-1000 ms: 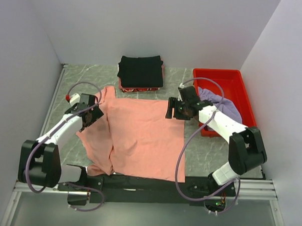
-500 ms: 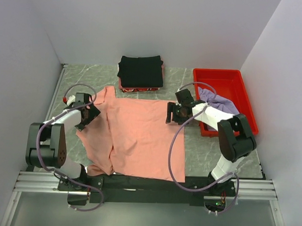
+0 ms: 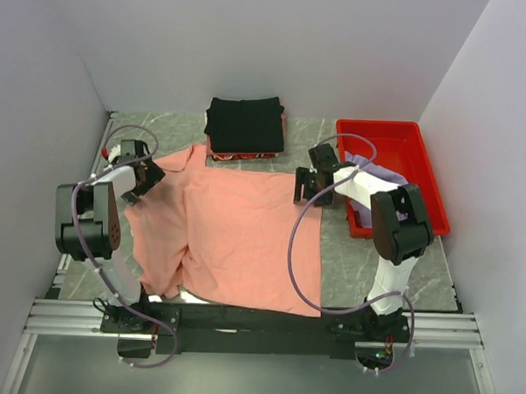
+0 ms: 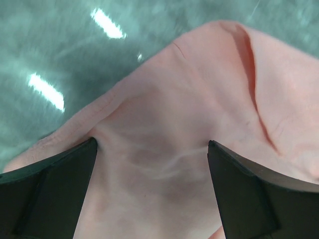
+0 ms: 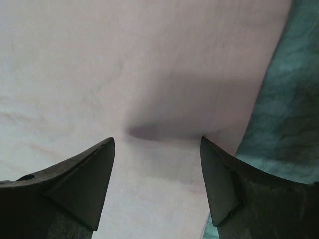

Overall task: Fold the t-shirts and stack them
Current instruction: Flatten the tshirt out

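Observation:
A salmon-pink t-shirt (image 3: pixel 244 235) lies spread over the middle of the table. My left gripper (image 3: pixel 144 176) stands open over the shirt's far left sleeve. In the left wrist view the pink cloth (image 4: pixel 164 119) lies wrinkled between the wide-apart fingertips of the left gripper (image 4: pixel 152 143). My right gripper (image 3: pixel 304 187) is open over the shirt's far right corner. Its wrist view shows the right gripper (image 5: pixel 157 141) with flat cloth (image 5: pixel 124 74) under it and the hem edge beside the right finger. A black t-shirt (image 3: pixel 244 124) sits folded at the back. A lavender t-shirt (image 3: pixel 379 178) lies bunched in the tray.
The red plastic tray (image 3: pixel 384 130) stands at the back right, close to the right arm. A strip of red shows under the black fold's near edge (image 3: pixel 239 154). White walls close in the table on the left, back and right. Marbled grey table top (image 3: pixel 348 253) shows right of the shirt.
My left gripper has moved toward the back of the table. The pink shirt's left sleeve has spread out to the far left and its left side lies flatter. Both grippers have stayed open.

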### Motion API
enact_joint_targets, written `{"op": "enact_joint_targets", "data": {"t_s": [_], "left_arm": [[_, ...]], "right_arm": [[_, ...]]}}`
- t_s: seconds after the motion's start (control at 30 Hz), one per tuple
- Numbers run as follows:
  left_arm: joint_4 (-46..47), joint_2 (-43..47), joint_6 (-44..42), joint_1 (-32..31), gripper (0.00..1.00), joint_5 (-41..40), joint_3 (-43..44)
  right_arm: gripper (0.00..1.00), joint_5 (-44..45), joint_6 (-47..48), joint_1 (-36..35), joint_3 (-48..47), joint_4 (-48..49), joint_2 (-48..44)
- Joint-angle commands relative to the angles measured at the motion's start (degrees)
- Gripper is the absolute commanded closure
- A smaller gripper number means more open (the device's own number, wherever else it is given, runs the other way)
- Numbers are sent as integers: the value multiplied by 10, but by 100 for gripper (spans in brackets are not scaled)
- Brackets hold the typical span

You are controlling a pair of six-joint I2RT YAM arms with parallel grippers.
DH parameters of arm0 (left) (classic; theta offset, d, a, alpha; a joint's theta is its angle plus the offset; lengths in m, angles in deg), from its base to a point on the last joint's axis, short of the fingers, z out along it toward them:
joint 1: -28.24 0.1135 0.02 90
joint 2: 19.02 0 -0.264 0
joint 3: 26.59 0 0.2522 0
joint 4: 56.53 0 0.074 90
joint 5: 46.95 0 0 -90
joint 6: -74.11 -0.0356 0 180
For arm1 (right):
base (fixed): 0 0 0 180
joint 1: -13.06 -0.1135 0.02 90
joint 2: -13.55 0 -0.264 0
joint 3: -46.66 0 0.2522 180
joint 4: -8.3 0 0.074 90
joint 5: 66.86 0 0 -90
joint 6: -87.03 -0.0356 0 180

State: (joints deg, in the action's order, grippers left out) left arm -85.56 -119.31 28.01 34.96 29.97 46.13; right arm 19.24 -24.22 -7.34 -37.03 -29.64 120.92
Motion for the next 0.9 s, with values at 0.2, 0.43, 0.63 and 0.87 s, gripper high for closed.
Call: {"op": "enact_joint_targets", "data": {"t_s": [0.2, 0.43, 0.63, 0.87], "left_arm": [[-42, -111, -33, 18, 1, 33, 121], [-42, -179, -65, 28, 1, 52, 238], [-82, -222, -69, 40, 1, 78, 330], [-100, -101, -63, 39, 0, 39, 311]], "right_arm": [[24, 7, 24, 41, -117, -49, 73], [24, 3, 26, 60, -176, -65, 114], [24, -8, 38, 63, -212, -75, 110], [23, 5, 51, 49, -217, -84, 26]]}}
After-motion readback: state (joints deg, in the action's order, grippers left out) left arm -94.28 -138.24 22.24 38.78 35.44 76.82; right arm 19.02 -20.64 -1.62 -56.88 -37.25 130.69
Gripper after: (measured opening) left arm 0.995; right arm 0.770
